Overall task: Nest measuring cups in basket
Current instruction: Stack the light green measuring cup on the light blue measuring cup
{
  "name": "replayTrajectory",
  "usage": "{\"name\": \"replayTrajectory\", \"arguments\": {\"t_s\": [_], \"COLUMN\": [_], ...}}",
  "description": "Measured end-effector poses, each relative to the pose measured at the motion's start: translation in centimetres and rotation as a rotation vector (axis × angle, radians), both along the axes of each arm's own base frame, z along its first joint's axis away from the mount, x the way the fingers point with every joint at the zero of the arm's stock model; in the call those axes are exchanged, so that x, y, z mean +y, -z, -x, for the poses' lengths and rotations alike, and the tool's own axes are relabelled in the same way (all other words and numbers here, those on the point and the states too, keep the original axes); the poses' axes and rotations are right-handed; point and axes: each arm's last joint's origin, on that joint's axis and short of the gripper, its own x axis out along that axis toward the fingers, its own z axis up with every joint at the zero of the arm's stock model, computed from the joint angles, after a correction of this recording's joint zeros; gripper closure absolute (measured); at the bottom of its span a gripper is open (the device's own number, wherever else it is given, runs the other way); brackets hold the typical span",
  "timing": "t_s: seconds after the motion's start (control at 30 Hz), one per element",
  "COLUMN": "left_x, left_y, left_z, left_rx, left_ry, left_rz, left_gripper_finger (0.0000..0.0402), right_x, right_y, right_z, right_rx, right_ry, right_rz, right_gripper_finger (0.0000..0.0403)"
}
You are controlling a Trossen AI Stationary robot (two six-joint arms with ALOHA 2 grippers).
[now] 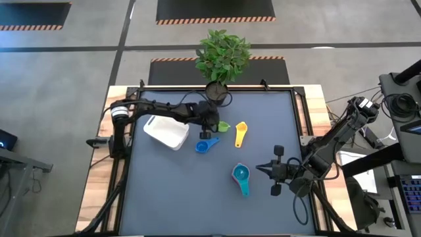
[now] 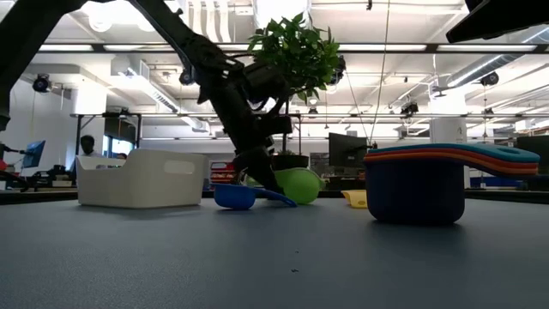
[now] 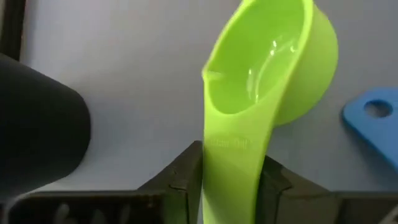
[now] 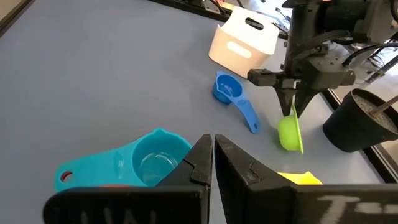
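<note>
Smooth light plastic, probably slippery, so best pinched by the flat handle like the left gripper (image 3: 233,180) does with the green cup (image 3: 273,68) near the table's (image 1: 171,197) far edge; right gripper (image 4: 213,163) pressed together.

The lime-green plastic measuring cup (image 3: 267,68), at about one o'clock from the table's centre, is glossy, with bright highlights inside its smooth bowl, and the dark matt fingers (image 3: 177,180) of the left gripper (image 3: 231,177) press on both sides of its flat handle. The royal-blue plastic scoop (image 4: 233,93) and the teal plastic cup (image 4: 146,158) at five o'clock look equally smooth with a light sheen, while the white rounded-square plastic basket (image 4: 242,40) at eleven o'clock has a duller satin finish. They lie on a matt, even grey-blue table mat (image 1: 171,191) edged by a grained wooden tabletop (image 1: 99,184).
</note>
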Motion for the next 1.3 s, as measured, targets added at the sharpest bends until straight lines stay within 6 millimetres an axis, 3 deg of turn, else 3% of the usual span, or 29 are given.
{"name": "replayTrajectory", "arguments": {"t_s": [0.33,0.47,0.77,1.0,1.3], "left_x": [-3.3,-4.9,-8.1,-15.3,-24.3], "left_y": [-4.4,-6.1,-7.2,-11.2,-13.5], "left_z": [-1.2,-1.3,-1.3,-2.1,-1.9], "left_rx": [-0.027,-0.055,-0.077,-0.224,-0.356], "left_ry": [-0.005,-0.035,-0.038,0.051,0.125], "left_rz": [-0.022,-0.080,-0.134,-0.084,-0.086], "left_gripper_finger": [0.0395,0.0400,0.0401,0.0401,0.0401], "right_x": [0.0,0.0,0.0,-0.1,-0.2], "right_y": [-0.1,-0.5,-0.5,-0.3,-0.3], "right_z": [0.0,0.0,0.0,0.1,0.2], "right_rx": [0.003,-0.004,-0.004,0.014,0.026], "right_ry": [-0.016,-0.021,-0.022,-0.022,-0.027], "right_rz": [0.027,0.027,0.028,0.045,0.064], "right_gripper_finger": [0.0394,0.0394,0.0394,0.0394,0.0394]}}
